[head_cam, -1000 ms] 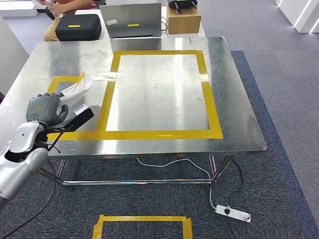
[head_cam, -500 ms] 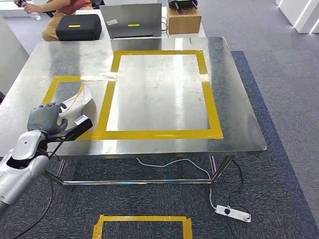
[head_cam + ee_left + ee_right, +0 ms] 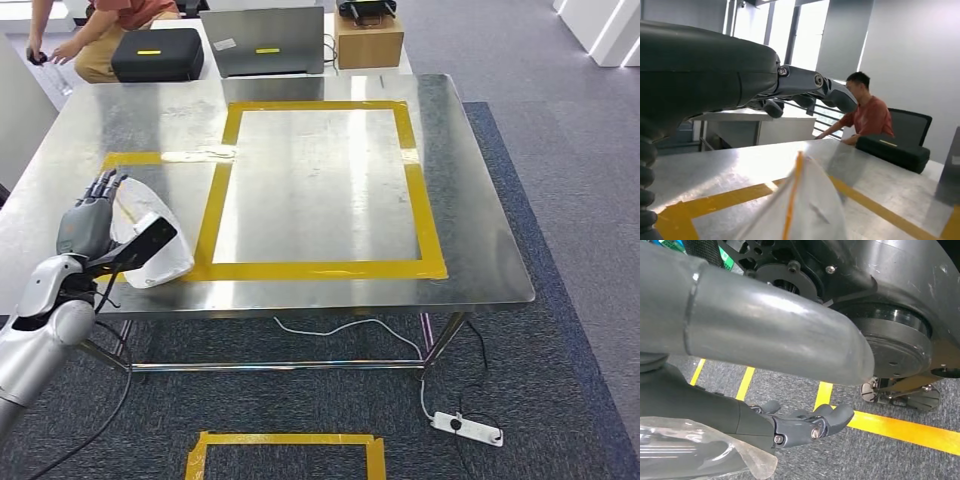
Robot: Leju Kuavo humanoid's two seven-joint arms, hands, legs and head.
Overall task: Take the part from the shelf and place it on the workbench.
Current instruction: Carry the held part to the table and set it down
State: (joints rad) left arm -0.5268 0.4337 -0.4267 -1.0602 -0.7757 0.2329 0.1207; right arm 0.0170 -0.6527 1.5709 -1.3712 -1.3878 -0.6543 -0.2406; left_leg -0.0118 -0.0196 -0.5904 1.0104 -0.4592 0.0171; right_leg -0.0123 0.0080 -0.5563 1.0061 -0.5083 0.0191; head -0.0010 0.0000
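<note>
Now part [image 3: 155, 255] lies beside left hand [image 3: 89, 222] (fingers spread).

A silver, rounded left arm [image 3: 41, 325] is seen, ending in a grey left hand [image 3: 87, 222] with darker fingers [image 3: 106, 183]; a black cable is looped beside it; screws are set in the right hand [image 3: 798, 427], whose cover is dark grey.

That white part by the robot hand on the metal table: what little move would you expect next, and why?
Probably drawing the left robot hand back and away from the white part. The part appears to lie on the workbench near its front left edge, by the small yellow taped square, and the fingers are spread open above it, holding nothing. So the placing looks done.
</note>
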